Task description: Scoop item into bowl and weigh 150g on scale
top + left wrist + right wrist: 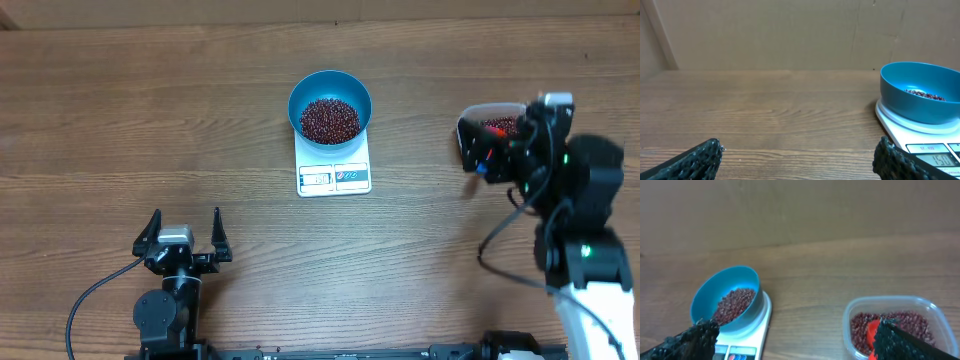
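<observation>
Beans in blue bowl on scale, mid-tabletop. Left gripper and right gripper both released, empty; right hangs over clear tub. Risk: an arm nudging the bowl shifts the reading or spills beans.

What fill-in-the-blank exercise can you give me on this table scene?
The round bright blue bowl sits ____ the small white rectangular scale.
Small dark red beans lie in the bowl and in the clear plastic tub by the ____ arm.
The left arm's fingers stand ____, holding nothing.
Missing: on; right; open.
</observation>
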`<state>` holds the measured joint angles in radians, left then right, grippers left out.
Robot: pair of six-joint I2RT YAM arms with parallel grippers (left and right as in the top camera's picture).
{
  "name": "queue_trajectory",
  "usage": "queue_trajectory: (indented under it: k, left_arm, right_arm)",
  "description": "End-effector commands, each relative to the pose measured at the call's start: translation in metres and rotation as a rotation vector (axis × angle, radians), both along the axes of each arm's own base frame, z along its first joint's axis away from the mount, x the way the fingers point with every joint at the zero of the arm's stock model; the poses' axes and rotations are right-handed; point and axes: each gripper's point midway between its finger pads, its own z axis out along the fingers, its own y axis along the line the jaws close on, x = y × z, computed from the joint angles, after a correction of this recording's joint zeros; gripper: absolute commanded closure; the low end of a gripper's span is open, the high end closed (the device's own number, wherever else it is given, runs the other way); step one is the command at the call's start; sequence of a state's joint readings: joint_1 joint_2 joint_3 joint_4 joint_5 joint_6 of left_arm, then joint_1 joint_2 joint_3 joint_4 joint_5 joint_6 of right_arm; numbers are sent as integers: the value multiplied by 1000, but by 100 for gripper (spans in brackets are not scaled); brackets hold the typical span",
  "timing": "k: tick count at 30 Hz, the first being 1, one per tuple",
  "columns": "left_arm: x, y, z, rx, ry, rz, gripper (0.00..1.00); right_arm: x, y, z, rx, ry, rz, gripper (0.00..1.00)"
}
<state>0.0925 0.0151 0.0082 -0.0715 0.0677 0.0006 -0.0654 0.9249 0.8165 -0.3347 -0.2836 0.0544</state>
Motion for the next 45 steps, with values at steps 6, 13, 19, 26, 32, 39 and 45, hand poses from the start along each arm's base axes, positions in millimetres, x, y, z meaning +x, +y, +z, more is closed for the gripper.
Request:
queue_trajectory:
  k: [6, 13, 19, 26, 32, 39, 45]
  left_arm:
    - [0, 2, 0, 16, -4, 6, 1]
    - [0, 2, 0, 16, -4, 6, 1]
    - [0, 2, 0, 16, -4, 6, 0]
    - [0, 2, 0, 16, -4, 6, 0]
    - [0, 2, 0, 16, -4, 6, 1]
    - [0, 2, 0, 15, -4, 6, 0]
    - [0, 2, 0, 16, -4, 6, 1]
  right_arm:
    - [-30, 4, -18, 19, -136, 1, 0]
    - [-51, 8, -50, 30, -239, -13, 0]
    - [-64, 7, -70, 31, -272, -17, 0]
    - [-75, 8, -90, 31, -300, -16, 0]
    - [-79, 8, -98, 31, -279, -16, 0]
    - [-88, 7, -97, 22, -297, -19, 0]
    - [-90, 8, -100, 21, -338, -17, 0]
